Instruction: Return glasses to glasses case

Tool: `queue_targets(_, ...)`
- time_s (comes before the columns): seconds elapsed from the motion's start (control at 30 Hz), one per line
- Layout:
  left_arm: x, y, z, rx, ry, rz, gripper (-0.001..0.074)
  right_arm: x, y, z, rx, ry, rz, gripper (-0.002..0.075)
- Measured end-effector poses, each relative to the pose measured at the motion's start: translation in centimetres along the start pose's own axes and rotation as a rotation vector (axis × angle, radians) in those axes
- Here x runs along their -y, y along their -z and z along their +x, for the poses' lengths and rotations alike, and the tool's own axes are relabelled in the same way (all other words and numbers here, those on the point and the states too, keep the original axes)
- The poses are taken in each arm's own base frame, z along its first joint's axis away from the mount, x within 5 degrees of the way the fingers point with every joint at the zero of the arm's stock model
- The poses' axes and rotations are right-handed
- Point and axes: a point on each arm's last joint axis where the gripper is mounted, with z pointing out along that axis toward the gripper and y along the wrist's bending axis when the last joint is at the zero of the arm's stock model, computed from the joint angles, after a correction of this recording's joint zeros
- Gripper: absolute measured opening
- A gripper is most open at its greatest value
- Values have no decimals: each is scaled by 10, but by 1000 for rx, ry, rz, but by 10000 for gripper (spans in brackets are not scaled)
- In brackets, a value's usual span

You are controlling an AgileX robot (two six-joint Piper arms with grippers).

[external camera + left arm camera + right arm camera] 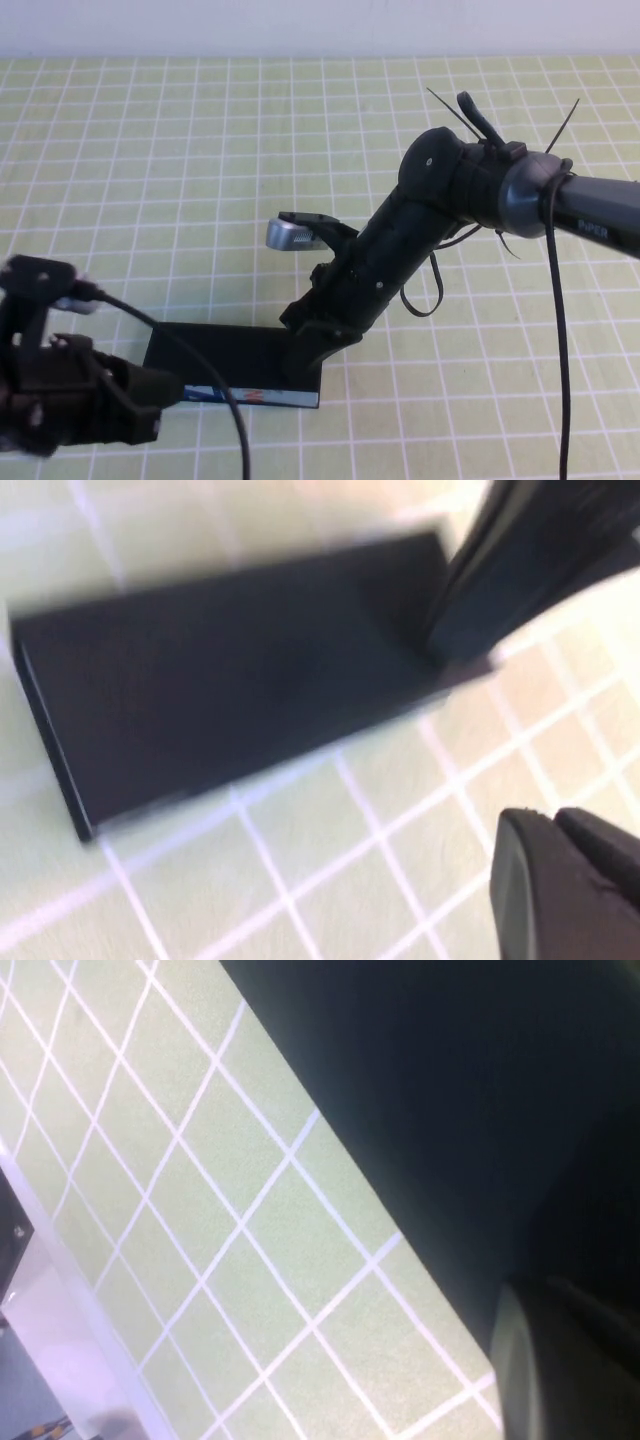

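Observation:
The glasses case (230, 355) is a flat black box with its lid down and a blue, white and orange front edge, lying near the front of the table. It also shows in the left wrist view (240, 670) and the right wrist view (450, 1110). The glasses are hidden. My right gripper (305, 352) is shut, pointing down with its tips on the case's right end; it shows in its own view (548, 1305) and in the left wrist view (520, 570). My left gripper (160, 395) is shut and empty beside the case's left front corner, and shows in its own view (545, 825).
The table (200, 150) is covered by a green mat with a white grid. The right arm (470, 190) reaches in from the right and its black cable (555, 330) hangs over the front right. A white wall runs along the far edge.

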Motion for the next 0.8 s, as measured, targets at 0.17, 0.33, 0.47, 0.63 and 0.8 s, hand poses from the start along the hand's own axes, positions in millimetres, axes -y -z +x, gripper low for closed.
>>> queue_targets(0.17,23,46,4,276,-140,-84,-1,-8,10,-2,38,22,17,-16)
queue_targets(0.33,39,89,35,635,-251,-213,-1,-42,51,4,115,89,103,-16)
queue_targets(0.47,45,108,68,875,-298,-266,-1,-79,92,20,210,125,220,-16)
queue_targets(0.63,42,103,95,964,-290,-250,-1,-115,135,67,332,91,296,-16)
queue_targets(0.8,31,88,103,905,-307,-300,-1,-137,166,132,463,43,359,-16)
